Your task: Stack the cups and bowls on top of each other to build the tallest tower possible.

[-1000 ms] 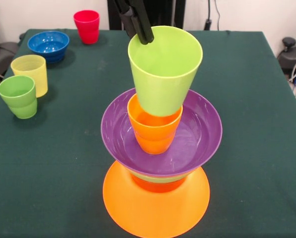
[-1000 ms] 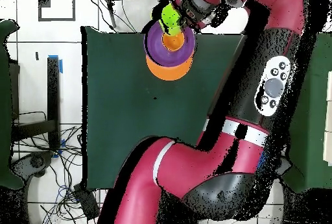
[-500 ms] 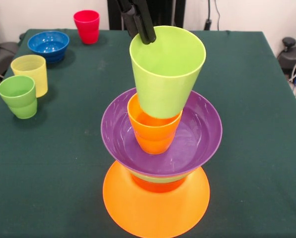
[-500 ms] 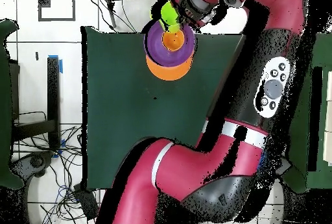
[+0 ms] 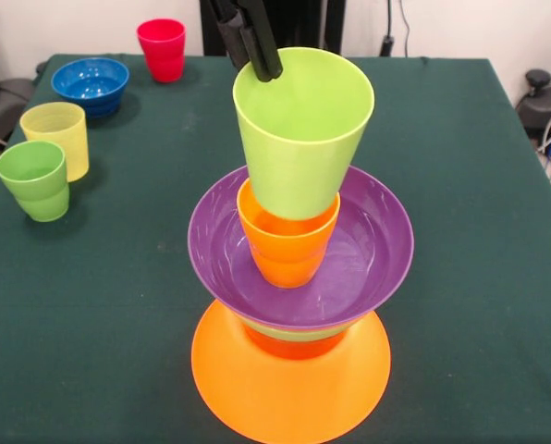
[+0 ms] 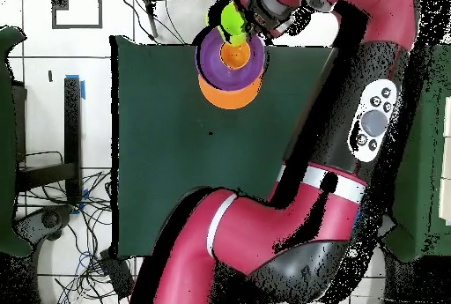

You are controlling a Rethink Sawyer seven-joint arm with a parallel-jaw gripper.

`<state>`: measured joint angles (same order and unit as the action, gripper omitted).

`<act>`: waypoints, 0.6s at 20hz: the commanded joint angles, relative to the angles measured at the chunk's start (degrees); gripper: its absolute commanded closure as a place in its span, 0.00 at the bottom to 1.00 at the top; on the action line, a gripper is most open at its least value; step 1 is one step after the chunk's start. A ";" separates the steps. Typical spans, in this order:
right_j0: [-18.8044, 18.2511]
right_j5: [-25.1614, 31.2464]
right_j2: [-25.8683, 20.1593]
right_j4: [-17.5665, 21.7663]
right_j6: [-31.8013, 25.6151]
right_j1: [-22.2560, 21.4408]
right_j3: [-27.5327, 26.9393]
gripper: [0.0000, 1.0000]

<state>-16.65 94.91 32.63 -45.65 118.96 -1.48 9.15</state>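
I had the gripper (image 5: 254,46) clamped on the far rim of the lime green cup (image 5: 300,129), which hung tilted above the orange cup (image 5: 287,245). That orange cup stood in the purple bowl (image 5: 368,250) atop the tower, on the big orange bowl (image 5: 289,388). The green cup (image 5: 34,180), pale yellow cup (image 5: 56,137), blue bowl (image 5: 90,85) and red cup (image 5: 162,49) waited apart on the green table (image 5: 470,185).

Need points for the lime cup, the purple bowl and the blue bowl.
lime cup (image 5: 299,157), front view, on its outer wall.
purple bowl (image 5: 377,236), front view, on its bare inner wall at the right.
blue bowl (image 5: 91,79), front view, on its inside.
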 commanded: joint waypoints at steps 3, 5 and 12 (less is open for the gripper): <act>0.91 -3.39 -7.82 6.27 -13.27 -1.14 7.44 1.00; 1.04 -3.62 -8.49 6.85 -13.06 -1.45 7.82 1.00; 1.37 -4.58 -10.73 8.79 -12.97 -2.83 9.93 1.00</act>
<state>-16.65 94.80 29.02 -42.18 118.96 -2.54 10.98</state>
